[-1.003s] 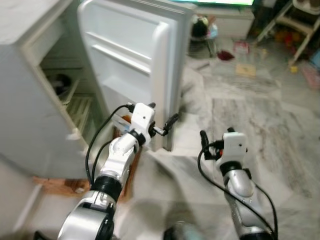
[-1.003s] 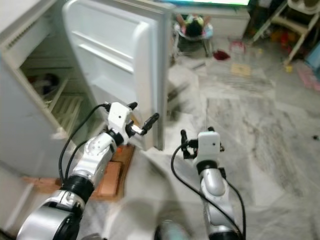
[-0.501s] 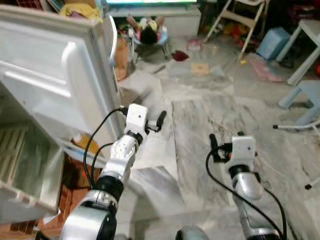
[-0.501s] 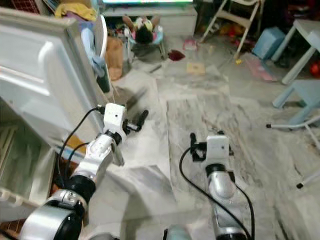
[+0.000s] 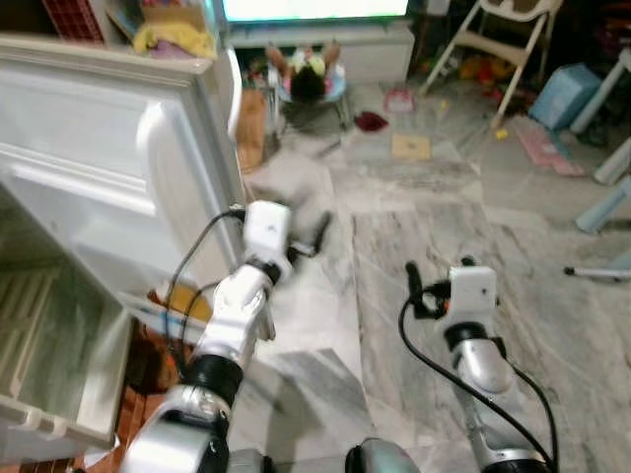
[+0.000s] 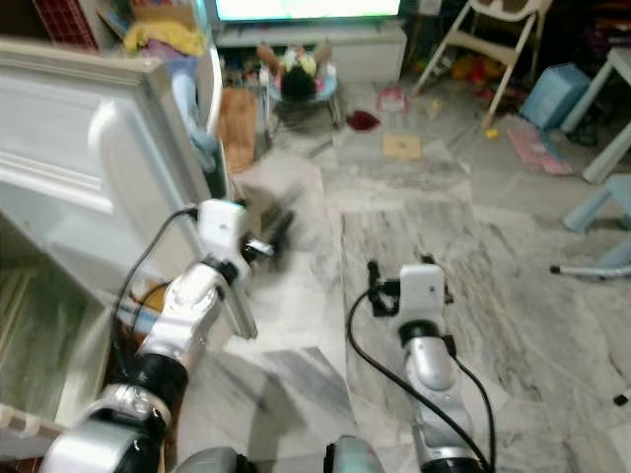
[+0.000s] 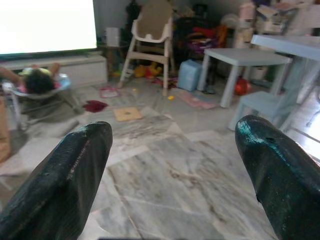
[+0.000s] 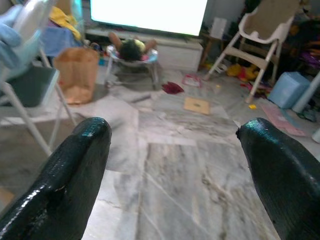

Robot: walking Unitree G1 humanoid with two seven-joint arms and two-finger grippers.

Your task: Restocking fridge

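The white fridge stands on my left with its door swung wide open. Its pale shelves show at the lower left, and something orange sits low in the door. My left gripper is held out just right of the door's edge, blurred. Its fingers are spread open with nothing between them. My right gripper hovers over the marble floor, also open and empty, with its fingers wide apart.
A person lies in a round seat on the floor below a bright screen. A brown paper bag and a folding chair stand near the door. A high chair, a blue box and a pale table stand to the right.
The camera has swung right, from the fridge's inside toward the room. Both arms stay held out in front, both grippers still open and empty.
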